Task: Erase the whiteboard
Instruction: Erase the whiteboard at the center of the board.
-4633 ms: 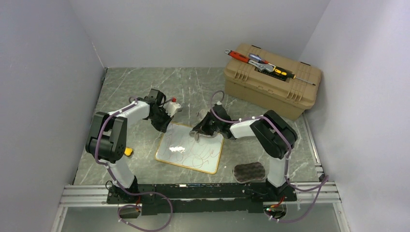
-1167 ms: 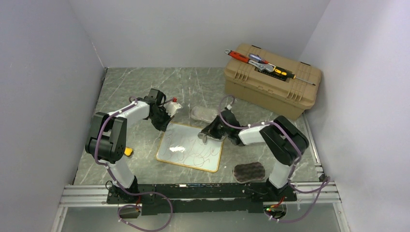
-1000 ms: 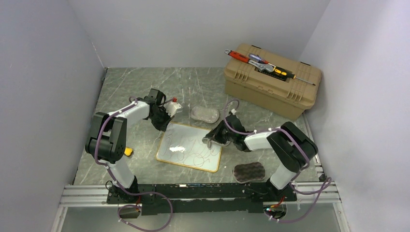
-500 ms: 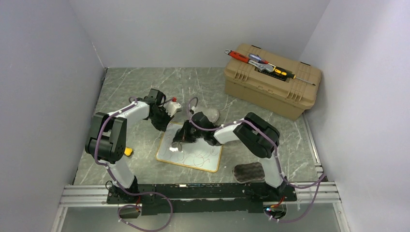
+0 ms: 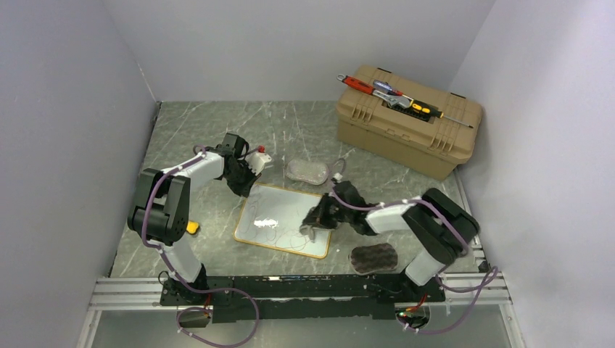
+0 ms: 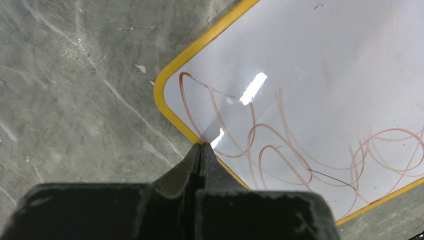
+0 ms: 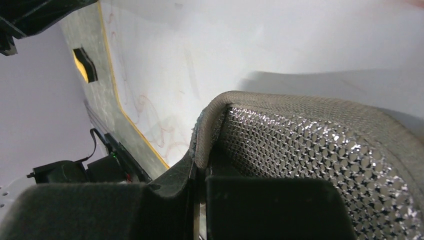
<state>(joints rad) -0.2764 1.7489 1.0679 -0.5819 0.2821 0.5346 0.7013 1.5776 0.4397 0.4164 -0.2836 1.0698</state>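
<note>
Grey marbled surface (image 5: 188, 130) is your whole floor, walled on the left, far and right sides and closed at the near edge by the rail with both arm bases. The tan toolbox (image 5: 406, 134) fills the far right corner with hand tools lying on its lid, so your free room is the far left and the strip along the left wall. The whiteboard (image 5: 272, 214) lies flat near the middle, just ahead of the rail, its long axis running roughly left to right with the right end swung a little toward the bases. Its yellow frame shows on every side. Reddish-brown loops cover its left and near parts (image 6: 325, 90), and fainter ones run along the near frame (image 7: 150, 115). A dark sponge (image 5: 373, 257) sits on the surface just off the board's near right corner, a pale pad (image 5: 307, 170) lies just beyond its far edge, and a small yellow-and-black piece (image 5: 191, 228) rests beside the left arm. Your left end effector (image 6: 202, 150) has its fingers pressed together, tips touching the frame by the far left corner. Your right end effector (image 7: 200, 170) pinches a mesh sponge (image 7: 310, 145) down on the board's near right part.
</note>
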